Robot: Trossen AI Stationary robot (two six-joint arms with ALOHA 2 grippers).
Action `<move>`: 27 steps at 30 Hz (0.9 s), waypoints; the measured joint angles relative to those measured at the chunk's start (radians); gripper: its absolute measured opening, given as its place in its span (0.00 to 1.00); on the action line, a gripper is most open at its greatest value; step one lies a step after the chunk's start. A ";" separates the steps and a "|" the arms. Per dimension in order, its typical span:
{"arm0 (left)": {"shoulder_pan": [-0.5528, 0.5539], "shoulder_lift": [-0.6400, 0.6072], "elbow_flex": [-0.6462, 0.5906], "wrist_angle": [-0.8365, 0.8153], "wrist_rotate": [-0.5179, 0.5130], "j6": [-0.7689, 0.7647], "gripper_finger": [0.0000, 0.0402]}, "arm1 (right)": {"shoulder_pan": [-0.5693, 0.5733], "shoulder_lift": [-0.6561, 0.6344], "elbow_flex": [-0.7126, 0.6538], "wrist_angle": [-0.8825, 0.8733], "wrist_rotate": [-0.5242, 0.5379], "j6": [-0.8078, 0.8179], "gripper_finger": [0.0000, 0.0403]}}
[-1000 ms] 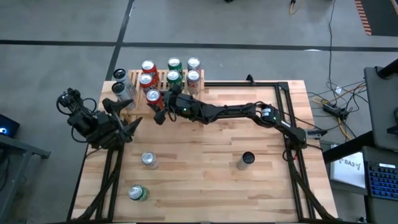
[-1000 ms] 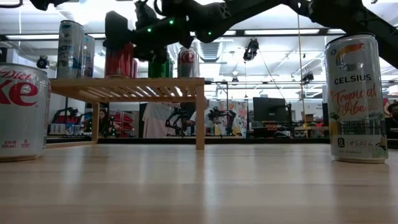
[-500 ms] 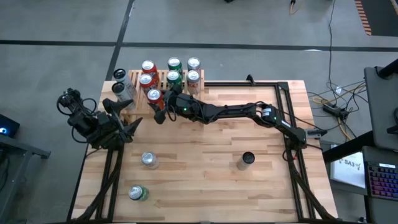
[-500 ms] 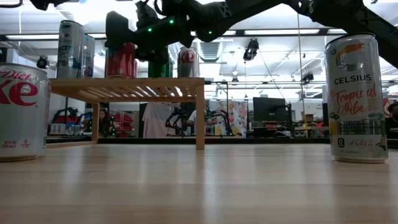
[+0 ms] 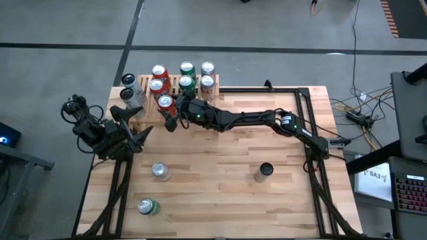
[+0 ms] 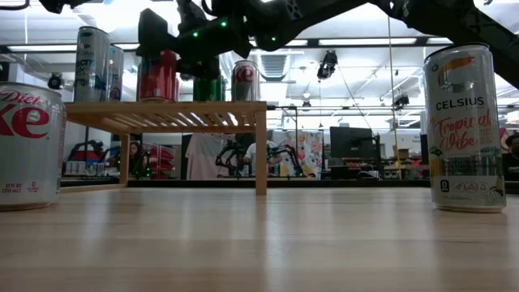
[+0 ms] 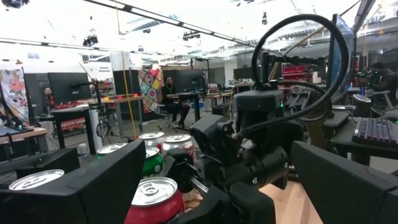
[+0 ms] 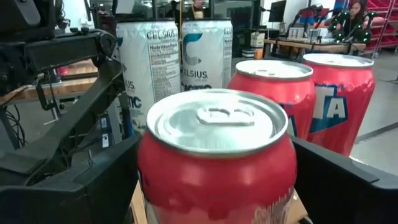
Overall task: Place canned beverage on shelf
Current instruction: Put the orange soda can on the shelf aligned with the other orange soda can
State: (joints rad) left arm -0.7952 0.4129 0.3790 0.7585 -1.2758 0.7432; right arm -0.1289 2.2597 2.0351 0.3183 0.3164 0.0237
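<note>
The light-wood slatted shelf (image 5: pixel 172 85) stands at the table's far left and also shows in the low view (image 6: pixel 166 113). Several cans stand on it. My right gripper (image 5: pixel 166 109) reaches across the table to the shelf's near edge and is open around a red can (image 5: pixel 165 103), which fills the right wrist view (image 8: pixel 217 155). In the low view the red can (image 6: pixel 156 77) is upright with its base at the level of the slats. My left gripper (image 5: pixel 137 127) is open and empty at the table's left edge, near the shelf. My right gripper is opening, with the red can between its two fingers (image 8: pixel 81 186), one on each side of the can's wall (image 8: pixel 149 180), below the rim. The fingers come in about level from the table's right. The can is upright on the slats.
Two red cans (image 8: pixel 292 93) and two tall white cans (image 8: pixel 177 56) stand just beyond the released can. On the table stand a silver can (image 5: pixel 159 171), a green can (image 5: pixel 148 207) and a dark-topped tall can (image 5: pixel 264 171). Dark frame rails (image 5: pixel 303 100) run along the right.
My right gripper has opened further around the red can, which stays upright at the level of the shelf top.
</note>
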 joint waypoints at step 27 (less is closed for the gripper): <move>0.000 0.007 0.000 -0.044 -0.171 0.034 0.96 | 0.073 -0.143 0.310 -0.670 0.000 -0.070 0.89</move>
State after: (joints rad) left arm -0.7952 0.4197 0.3790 0.7148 -1.4471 0.7776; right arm -0.0560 2.1166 2.3451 -0.3516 0.3164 -0.0462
